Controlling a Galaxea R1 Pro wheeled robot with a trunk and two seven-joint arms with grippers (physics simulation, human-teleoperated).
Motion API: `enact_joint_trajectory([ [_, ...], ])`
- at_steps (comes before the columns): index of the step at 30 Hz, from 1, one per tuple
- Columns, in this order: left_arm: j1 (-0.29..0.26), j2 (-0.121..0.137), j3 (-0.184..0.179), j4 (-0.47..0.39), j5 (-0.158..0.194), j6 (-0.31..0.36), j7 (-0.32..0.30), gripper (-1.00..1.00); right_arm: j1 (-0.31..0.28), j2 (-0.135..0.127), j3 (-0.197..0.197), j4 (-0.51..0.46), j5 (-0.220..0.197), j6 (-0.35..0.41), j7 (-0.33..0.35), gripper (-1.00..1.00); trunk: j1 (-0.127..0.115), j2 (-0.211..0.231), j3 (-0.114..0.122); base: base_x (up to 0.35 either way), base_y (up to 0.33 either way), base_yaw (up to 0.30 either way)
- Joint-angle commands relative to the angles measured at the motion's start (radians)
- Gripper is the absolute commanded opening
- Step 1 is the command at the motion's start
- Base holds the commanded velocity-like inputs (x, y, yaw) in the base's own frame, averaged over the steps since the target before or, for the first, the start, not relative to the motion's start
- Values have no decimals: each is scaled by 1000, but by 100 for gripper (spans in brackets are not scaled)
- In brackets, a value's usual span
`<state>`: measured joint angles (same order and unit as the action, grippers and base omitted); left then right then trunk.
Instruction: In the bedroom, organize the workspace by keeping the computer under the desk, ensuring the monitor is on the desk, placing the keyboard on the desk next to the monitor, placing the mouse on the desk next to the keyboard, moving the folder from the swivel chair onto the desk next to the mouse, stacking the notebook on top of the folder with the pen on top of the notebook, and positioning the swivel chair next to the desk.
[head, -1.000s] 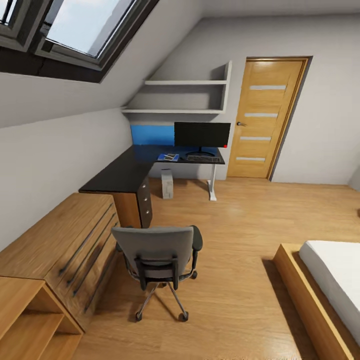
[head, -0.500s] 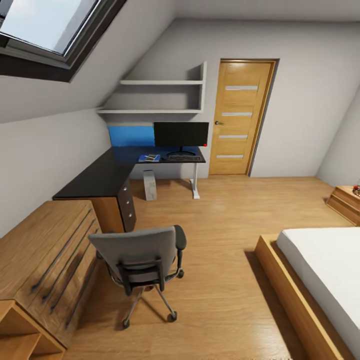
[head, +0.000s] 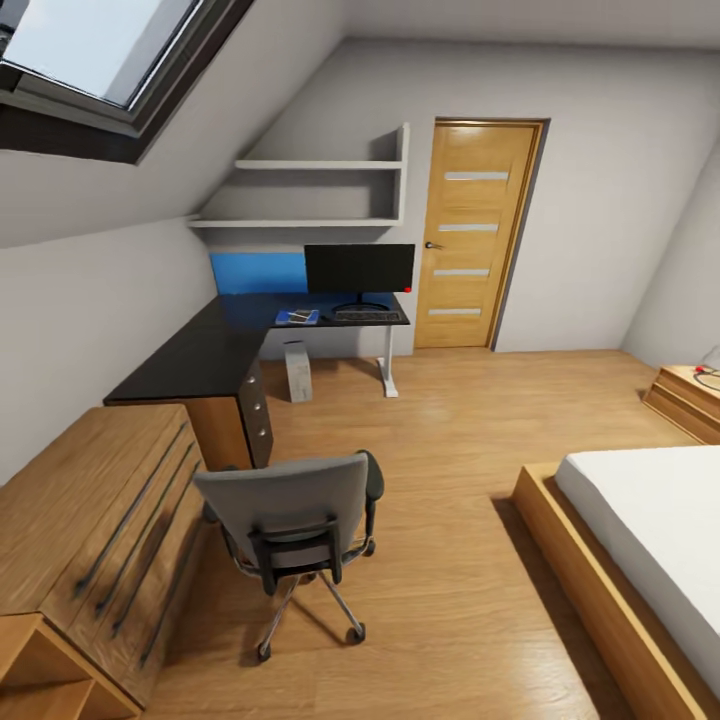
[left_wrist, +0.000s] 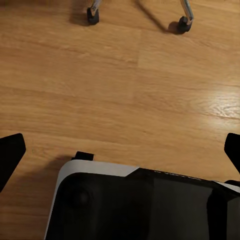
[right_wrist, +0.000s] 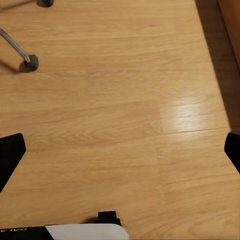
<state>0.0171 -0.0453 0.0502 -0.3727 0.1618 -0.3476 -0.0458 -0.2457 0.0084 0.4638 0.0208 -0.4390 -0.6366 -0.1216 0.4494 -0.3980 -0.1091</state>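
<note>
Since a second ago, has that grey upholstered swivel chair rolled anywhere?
Cannot tell: the grey upholstered chair drifts slightly right against the wooden chest, but the camera moved too.

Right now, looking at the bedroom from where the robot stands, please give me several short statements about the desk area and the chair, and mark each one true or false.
1. The monitor stands on the desk. True.
2. The computer sits on top of the desk. False: it stands on the floor under the desk.
3. The swivel chair is tucked under the desk by the monitor. False: it stands apart on the open floor, near the wooden drawer unit.
4. The keyboard lies on the desk in front of the monitor. True.
5. The oak door is open. False: it is closed.
</note>
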Motion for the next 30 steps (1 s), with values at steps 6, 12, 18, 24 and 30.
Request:
enact_joint_trajectory([
  [6, 1, -1, 5, -2, 4, 0, -5, 100, -1, 1, 9, 2, -3, -3, -6, 100, 1, -2, -2, 0, 62, -5],
  [12, 1, -1, 5, -2, 4, -1, -5, 100, -1, 1, 9, 2, -3, -3, -6, 100, 1, -2, -2, 0, 130, -1],
  [18, 1, 0, 5, -2, 4, -1, -5, 100, -1, 1, 9, 2, -2, -3, -6, 100, 1, -2, -2, 0, 174, 0],
  [24, 1, -1, 5, -2, 4, -1, -5, 100, -1, 1, 9, 2, -2, -3, -6, 100, 1, -2, -2, 0, 59, 0],
  [30, 1, 0, 5, -2, 4, -1, -5, 100, -1, 1, 9, 2, -3, -3, -6, 100, 1, -2, -2, 0, 163, 0],
])
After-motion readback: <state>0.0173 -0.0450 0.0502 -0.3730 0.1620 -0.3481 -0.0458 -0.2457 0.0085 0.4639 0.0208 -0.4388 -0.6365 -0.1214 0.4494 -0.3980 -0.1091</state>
